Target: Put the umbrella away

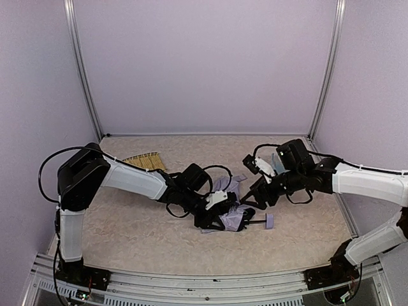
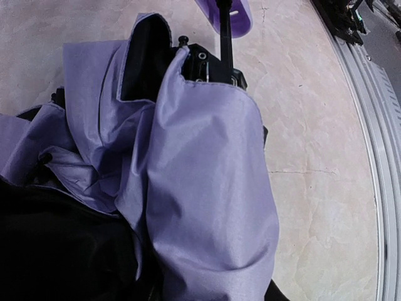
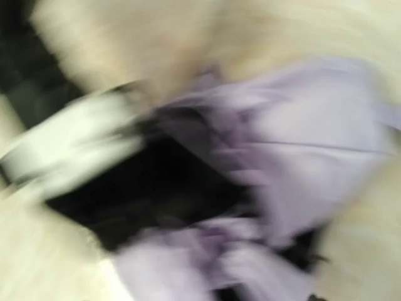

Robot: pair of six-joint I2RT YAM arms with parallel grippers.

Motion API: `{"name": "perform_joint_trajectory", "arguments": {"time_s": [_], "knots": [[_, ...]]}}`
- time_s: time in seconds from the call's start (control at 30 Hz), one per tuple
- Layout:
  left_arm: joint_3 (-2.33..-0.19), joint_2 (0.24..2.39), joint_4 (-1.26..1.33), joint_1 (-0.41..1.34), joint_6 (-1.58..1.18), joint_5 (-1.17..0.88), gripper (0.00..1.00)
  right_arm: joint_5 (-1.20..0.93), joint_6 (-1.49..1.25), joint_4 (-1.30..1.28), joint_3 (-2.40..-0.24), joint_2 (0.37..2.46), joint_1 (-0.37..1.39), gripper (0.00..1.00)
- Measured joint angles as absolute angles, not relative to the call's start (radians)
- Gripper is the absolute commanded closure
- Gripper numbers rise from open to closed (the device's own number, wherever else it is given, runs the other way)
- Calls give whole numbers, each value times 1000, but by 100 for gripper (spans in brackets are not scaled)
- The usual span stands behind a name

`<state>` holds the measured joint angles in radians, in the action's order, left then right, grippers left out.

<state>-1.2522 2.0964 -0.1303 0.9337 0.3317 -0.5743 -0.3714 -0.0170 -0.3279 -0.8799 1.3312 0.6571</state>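
From above, you see the umbrella (image 1: 231,213) lying crumpled in the middle of the tabletop (image 1: 127,223), with its little handle (image 1: 269,221) on the right. Your left gripper (image 1: 217,210) is pushed into it, and your right gripper (image 1: 254,203) is just beside it. A straw tray (image 1: 145,161) lies behind the left arm. The left wrist view is full of purple cloth (image 2: 207,188), so you cannot tell if that gripper is holding anything. The right wrist view is all blur, so you cannot tell there either.

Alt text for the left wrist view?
Crumpled lavender umbrella canopy fills the frame, black underside showing in the folds. Its black shaft runs to the lavender handle at the top edge; beige table beyond.
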Motion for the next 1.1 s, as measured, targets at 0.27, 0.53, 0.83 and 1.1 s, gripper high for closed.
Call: {"name": "perform_joint_trajectory", "arguments": {"time_s": [0.27, 0.53, 0.83, 1.1], "knots": [[-1291, 2127, -170, 904, 319, -666, 85, -35, 207, -243, -765, 1288, 1023, 0], [-1327, 2149, -211, 890, 321, -712, 84, 194, 424, -155, -776, 1500, 1045, 0], [-1349, 2168, -233, 870, 336, -778, 83, 227, 500, -131, -831, 1666, 1046, 33], [-1340, 2162, -222, 857, 358, -826, 45, 190, 512, -163, -847, 1689, 1061, 72]]}}
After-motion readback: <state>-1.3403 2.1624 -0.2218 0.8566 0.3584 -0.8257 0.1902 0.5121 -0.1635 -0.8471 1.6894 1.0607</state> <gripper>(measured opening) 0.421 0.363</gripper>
